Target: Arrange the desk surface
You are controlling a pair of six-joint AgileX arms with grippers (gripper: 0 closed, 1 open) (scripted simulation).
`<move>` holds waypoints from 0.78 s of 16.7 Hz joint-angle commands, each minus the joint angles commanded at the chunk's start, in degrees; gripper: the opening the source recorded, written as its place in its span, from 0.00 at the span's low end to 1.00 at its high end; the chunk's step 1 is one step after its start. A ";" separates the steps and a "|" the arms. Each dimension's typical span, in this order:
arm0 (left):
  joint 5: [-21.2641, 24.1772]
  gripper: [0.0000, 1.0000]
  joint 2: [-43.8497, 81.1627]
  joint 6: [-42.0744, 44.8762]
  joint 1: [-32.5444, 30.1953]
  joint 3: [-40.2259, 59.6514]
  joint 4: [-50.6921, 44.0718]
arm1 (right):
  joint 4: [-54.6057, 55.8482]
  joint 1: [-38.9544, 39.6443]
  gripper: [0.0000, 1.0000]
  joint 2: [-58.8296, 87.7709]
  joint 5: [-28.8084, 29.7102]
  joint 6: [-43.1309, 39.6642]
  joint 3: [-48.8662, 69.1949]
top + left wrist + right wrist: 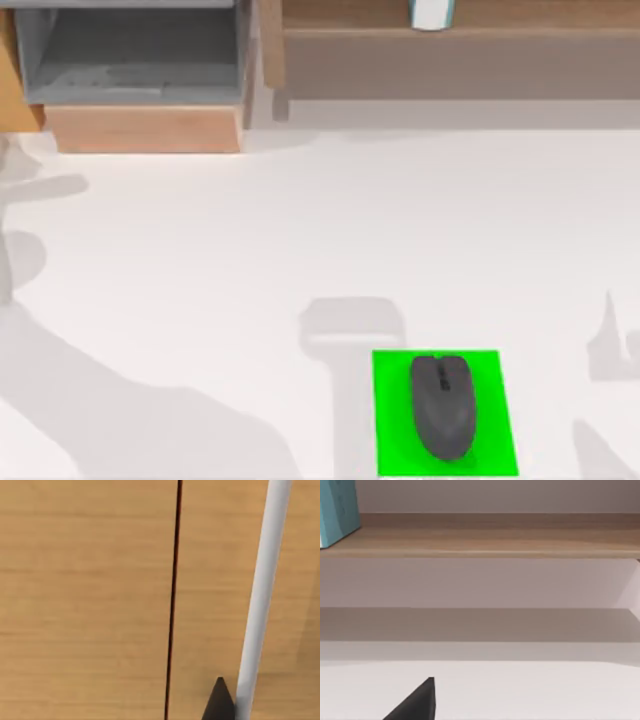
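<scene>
A wide white desk surface (200, 300) stretches below a brown wooden shelf and drawer unit (140, 128) along its far edge, the one drawer (135, 55) at the far left corner pulled open and showing a bare grey inside. One dark grey mouse (443, 405) lies squarely on one bright green mat (390, 420) at the near edge, right of the middle, and one teal box (432, 12) stands on the shelf (480, 542) toward the far right. Only shadows of the two arms fall across the surface from above; a dark claw tip (218, 702) of the left arm shows against wood panelling and a white bar (262, 600), and a dark claw tip (417, 702) of the right arm points over the surface toward the shelf, so whether either claw is released or clenched cannot be told. With the mouse apparently settled, the open drawer looks like the remaining job: the left claw would do best to press flat and square against the drawer front and push straight toward the far edge, avoiding a skewed shove that could jam it.
</scene>
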 joint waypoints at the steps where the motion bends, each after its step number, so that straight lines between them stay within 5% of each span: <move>1: 0.00 0.98 0.00 0.00 0.00 0.00 0.00 | 0.00 0.00 1.00 0.00 0.00 0.00 0.00; 13: 0.30 1.00 -0.04 -0.14 0.96 -2.66 0.43 | 0.00 0.00 1.00 0.00 0.00 0.00 0.00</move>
